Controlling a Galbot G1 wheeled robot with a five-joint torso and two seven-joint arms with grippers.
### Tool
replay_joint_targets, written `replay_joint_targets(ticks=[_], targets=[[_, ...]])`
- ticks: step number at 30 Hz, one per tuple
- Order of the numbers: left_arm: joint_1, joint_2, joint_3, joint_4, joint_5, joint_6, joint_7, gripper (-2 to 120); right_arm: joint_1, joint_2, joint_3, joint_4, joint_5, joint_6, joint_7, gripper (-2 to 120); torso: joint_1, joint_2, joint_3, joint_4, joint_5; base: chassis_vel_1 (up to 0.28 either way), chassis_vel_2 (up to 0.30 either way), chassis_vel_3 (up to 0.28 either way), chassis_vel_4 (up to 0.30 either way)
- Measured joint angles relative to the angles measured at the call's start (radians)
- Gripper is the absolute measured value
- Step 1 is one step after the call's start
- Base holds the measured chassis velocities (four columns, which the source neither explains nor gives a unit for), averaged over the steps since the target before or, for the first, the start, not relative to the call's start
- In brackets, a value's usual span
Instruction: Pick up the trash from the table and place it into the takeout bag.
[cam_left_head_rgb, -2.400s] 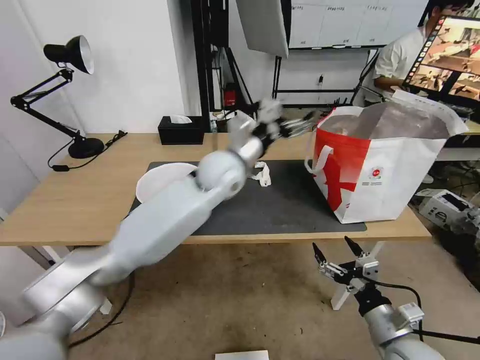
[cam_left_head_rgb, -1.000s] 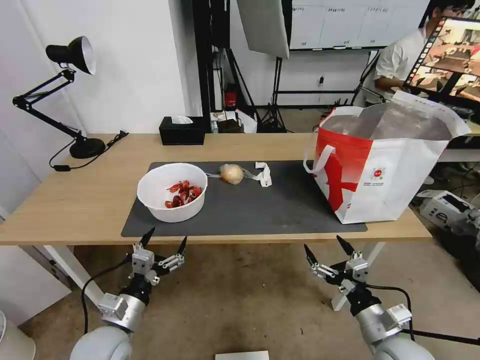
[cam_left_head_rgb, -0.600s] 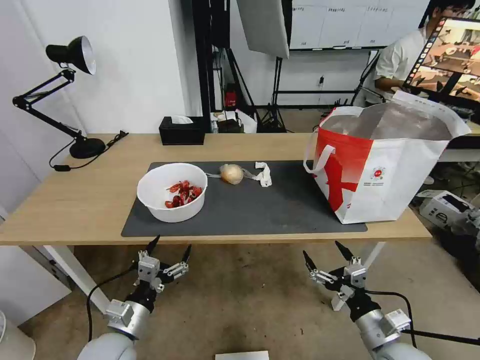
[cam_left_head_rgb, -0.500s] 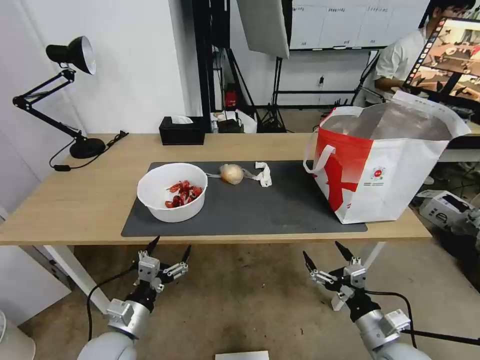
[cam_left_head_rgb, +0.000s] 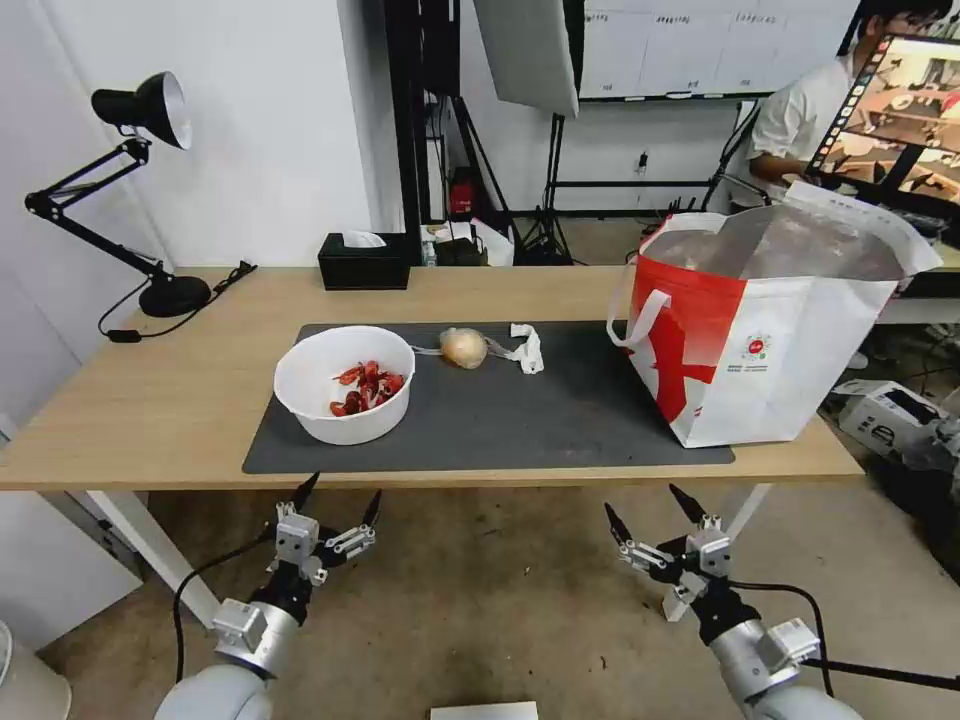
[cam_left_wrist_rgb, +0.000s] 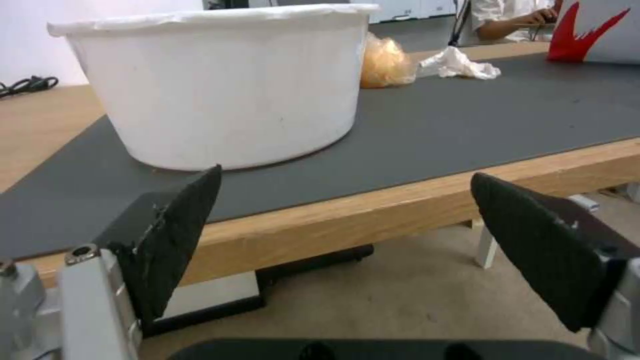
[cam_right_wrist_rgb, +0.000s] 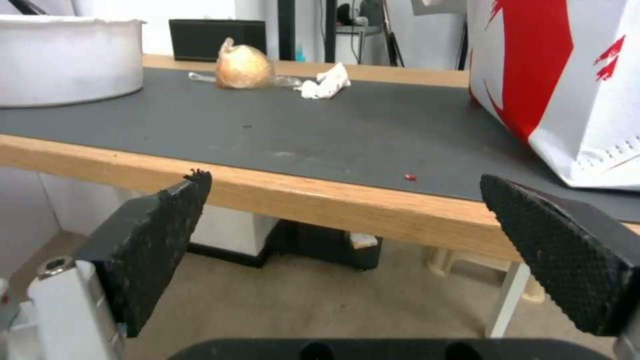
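A white round bowl (cam_left_head_rgb: 343, 384) with red crayfish shells sits on the left part of the dark grey mat (cam_left_head_rgb: 520, 420) of the light-wood table (cam_left_head_rgb: 150, 400). To the right of it lie a clear-wrapped yellowish ball (cam_left_head_rgb: 464, 347) and a crumpled white wrapper (cam_left_head_rgb: 525, 347). The red-and-white takeout bag (cam_left_head_rgb: 760, 340) stands open at the table's right end. My left gripper (cam_left_head_rgb: 338, 493) hangs open below the front edge, under the bowl (cam_left_wrist_rgb: 220, 85). My right gripper (cam_left_head_rgb: 646, 508) is open too, below the edge near the bag (cam_right_wrist_rgb: 567, 75).
A black tissue box (cam_left_head_rgb: 362, 261) stands at the table's back edge and a black desk lamp (cam_left_head_rgb: 140, 180) at the far left. White table legs (cam_left_head_rgb: 150, 550) flank the arms. A person sits at a monitor (cam_left_head_rgb: 900, 100) behind the bag.
The left arm swung back from over the table by the bag and dropped below the front edge, open. Over the last half second nothing has moved.
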Motion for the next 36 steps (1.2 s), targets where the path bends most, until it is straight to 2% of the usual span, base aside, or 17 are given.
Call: replay_joint_targets(ticks=[14, 20, 22, 23, 26, 27, 29, 30, 33, 34, 36], targets=[[0.002, 0.003, 0.005, 0.003, 0.005, -0.021, 0.014, 100, 0.0, -0.005, -0.007, 0.002, -0.004, -0.002, 0.001, 100, 0.0, 0.0, 0.0, 0.0, 0.0, 0.0, 0.0, 0.0, 0.0], [-0.006, 0.005, 0.008, 0.002, 0.005, -0.021, 0.015, 100, 0.047, -0.061, -0.066, 0.02, 0.015, -0.028, 0.018, 100, 0.0, 0.0, 0.0, -0.0002, 0.0, 0.0, 0.0, 0.0, 0.0], [-0.005, 0.006, 0.007, -0.002, 0.005, -0.021, 0.015, 100, 0.127, -0.116, -0.123, 0.038, 0.053, -0.068, 0.036, 100, 0.0, 0.0, 0.0, 0.0001, -0.0001, 0.0, 0.0, 0.0, 0.0], [-0.005, 0.006, 0.007, -0.002, 0.005, -0.021, 0.015, 100, 0.127, -0.116, -0.123, 0.038, 0.053, -0.068, 0.036, 100, 0.0, 0.0, 0.0, 0.0001, -0.0001, 0.0, 0.0, 0.0, 0.0], [-0.005, -0.001, 0.009, -0.014, 0.013, -0.016, 0.011, 100, 0.269, -0.197, -0.198, 0.047, 0.106, -0.132, 0.065, 100, 0.0, 0.0, 0.0, 0.0001, -0.0002, 0.0, 0.0, 0.0, 0.0], [-0.005, -0.001, 0.009, -0.014, 0.013, -0.016, 0.011, 100, 0.269, -0.197, -0.198, 0.047, 0.106, -0.132, 0.065, 100, 0.0, 0.0, 0.0, 0.0001, -0.0002, 0.0, 0.0, 0.0, 0.0], [-0.001, -0.009, 0.009, -0.022, 0.026, -0.009, 0.01, 100, 0.376, -0.246, -0.264, 0.041, 0.137, -0.174, 0.105, 100, 0.0, 0.0, 0.0, 0.0002, 0.0001, 0.0, 0.0, 0.0, 0.0], [-0.001, -0.009, 0.009, -0.022, 0.026, -0.009, 0.01, 100, 0.376, -0.246, -0.264, 0.041, 0.137, -0.174, 0.105, 100, 0.0, 0.0, 0.0, 0.0002, 0.0001, 0.0, 0.0, 0.0, 0.0], [0.005, -0.017, -0.001, -0.024, 0.035, -0.006, 0.007, 100, 0.57, -0.29, -0.387, 0.001, 0.198, -0.231, 0.16, 100, 0.0, 0.0, 0.0, 0.0, 0.0, 0.0, 0.0, 0.0, 0.0], [0.005, -0.017, -0.001, -0.024, 0.035, -0.006, 0.007, 100, 0.57, -0.29, -0.387, 0.001, 0.198, -0.231, 0.16, 100, 0.0, 0.0, 0.0, 0.0, 0.0, 0.0, 0.0, 0.0, 0.0], [0.005, -0.019, -0.007, -0.028, 0.037, -0.007, -0.003, 100, 0.685, -0.294, -0.466, -0.033, 0.232, -0.252, 0.193, 100, 0.0, 0.0, 0.0, 0.0003, -0.0001, 0.0, 0.0, 0.0, 0.0]])
